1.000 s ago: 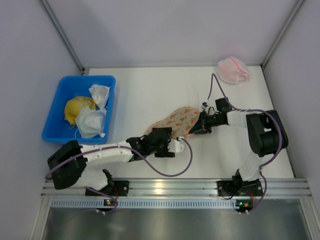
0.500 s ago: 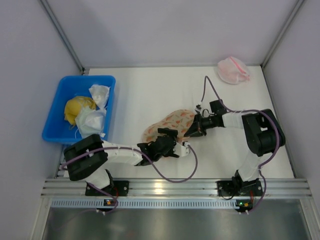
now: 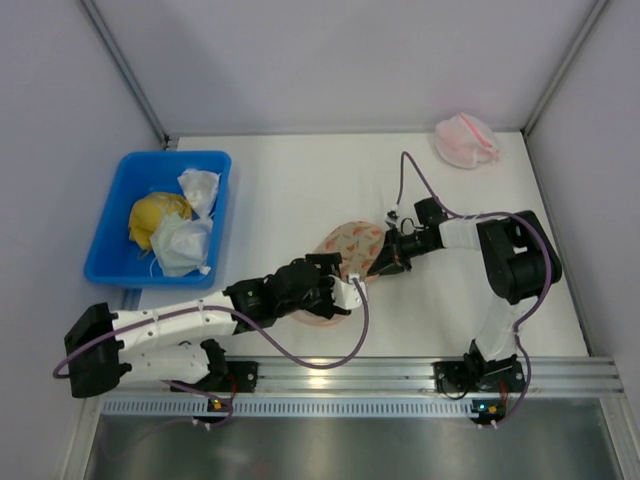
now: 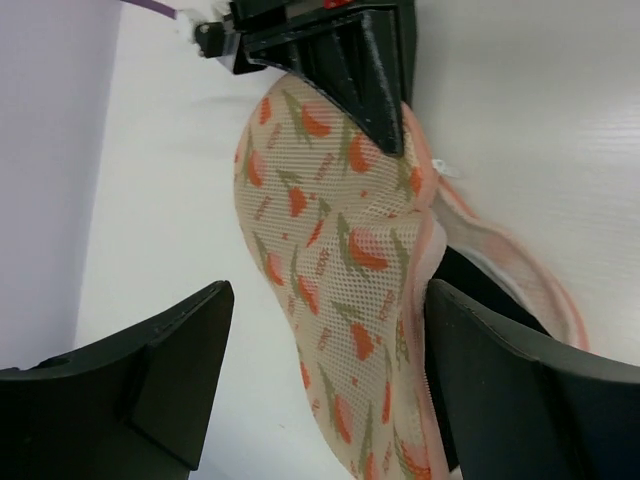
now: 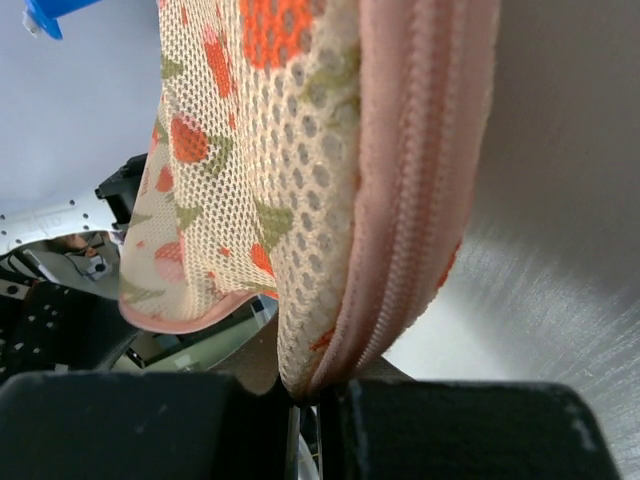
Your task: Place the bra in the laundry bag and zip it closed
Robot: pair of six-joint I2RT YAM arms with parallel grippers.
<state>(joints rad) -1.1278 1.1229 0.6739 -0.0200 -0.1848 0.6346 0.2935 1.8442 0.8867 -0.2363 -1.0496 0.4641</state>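
The laundry bag [image 3: 352, 243], peach mesh with red-orange marks, is held up on edge at the table's middle. My right gripper [image 3: 386, 260] is shut on its pink zipper edge [image 5: 400, 200], with the fingertips [image 5: 250, 420] pinching the seam. My left gripper [image 4: 325, 390] is open and straddles the bag's near end [image 4: 330, 230] without closing on it; in the top view it [image 3: 338, 290] sits over the bag. Something black [image 4: 478, 282] shows inside the bag's open slit. I cannot tell whether it is the bra, which is otherwise hidden.
A blue bin [image 3: 118, 240] at the left holds a yellow cloth lump [image 3: 150, 215] and white cloth bundles [image 3: 185, 245]. A pink-and-white mesh bundle [image 3: 466, 140] lies at the far right corner. Walls close in on the left, right and back.
My left arm has swung out to the left while its gripper stayed at the bag's near end. My right gripper moved slightly left. The bag now looks shorter and bunched up.
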